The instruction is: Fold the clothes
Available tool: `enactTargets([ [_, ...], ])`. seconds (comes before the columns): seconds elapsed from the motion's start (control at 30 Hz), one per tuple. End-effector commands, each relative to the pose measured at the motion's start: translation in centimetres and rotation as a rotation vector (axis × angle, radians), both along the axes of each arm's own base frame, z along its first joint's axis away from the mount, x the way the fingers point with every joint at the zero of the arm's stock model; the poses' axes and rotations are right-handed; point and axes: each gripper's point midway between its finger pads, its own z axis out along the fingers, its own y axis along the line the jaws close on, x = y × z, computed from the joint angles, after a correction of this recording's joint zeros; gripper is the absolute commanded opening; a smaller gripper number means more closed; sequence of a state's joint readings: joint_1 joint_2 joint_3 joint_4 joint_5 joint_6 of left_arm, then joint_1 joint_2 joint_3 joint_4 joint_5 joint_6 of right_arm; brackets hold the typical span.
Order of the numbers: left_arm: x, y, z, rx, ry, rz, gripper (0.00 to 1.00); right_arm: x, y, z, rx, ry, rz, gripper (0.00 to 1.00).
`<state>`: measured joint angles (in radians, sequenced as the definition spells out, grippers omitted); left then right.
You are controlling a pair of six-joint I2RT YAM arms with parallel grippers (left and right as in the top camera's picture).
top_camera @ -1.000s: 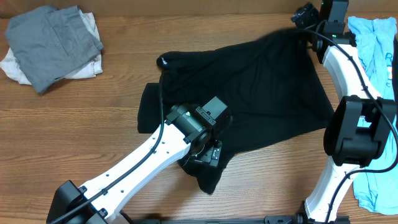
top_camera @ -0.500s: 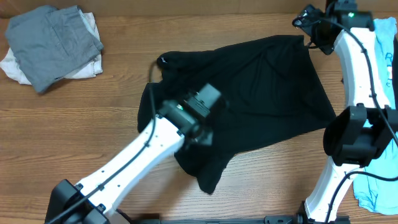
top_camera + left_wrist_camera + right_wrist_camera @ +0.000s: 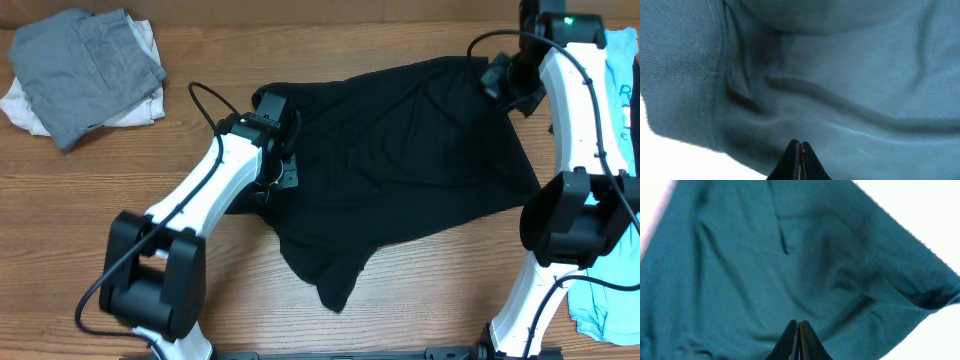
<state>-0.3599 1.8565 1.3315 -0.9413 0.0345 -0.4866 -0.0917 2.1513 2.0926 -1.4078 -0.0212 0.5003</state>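
The clothes here are chiefly a black T-shirt point(image 3: 400, 160) lying spread and rumpled across the middle of the table. My left gripper point(image 3: 275, 180) sits at the shirt's left edge, by the sleeve. In the left wrist view its jaws point(image 3: 800, 146) are shut tip to tip above the cloth point(image 3: 850, 75), which looks bluish there. My right gripper point(image 3: 497, 78) is at the shirt's far right corner. In the right wrist view it point(image 3: 798, 325) is shut too, and the fabric point(image 3: 790, 265) lies well below its tips.
A folded grey garment point(image 3: 85, 60) lies on a white piece point(image 3: 135, 108) at the far left corner. A light-blue shirt point(image 3: 605, 60) lies along the right edge, behind the right arm point(image 3: 575, 190). A flap of the black shirt point(image 3: 335, 285) points toward the front edge.
My left gripper left the shirt's front hem, swung left to its left edge and shut. My right gripper came from the far edge to above the shirt's right corner and shut.
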Motion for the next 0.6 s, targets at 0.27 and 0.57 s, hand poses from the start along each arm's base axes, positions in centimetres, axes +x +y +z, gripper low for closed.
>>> enactTargets([
  [0.27,1.2,4.6,-4.0,0.028,0.094,0.073,0.04,-2.7,-2.5,-6.7,-0.076,0.111,-0.032,0.09],
  [0.57,0.4,5.6,-8.1,0.019,0.201,0.098,0.04,-4.6,-4.3,-9.1,-0.051,0.160,-0.081,0.16],
])
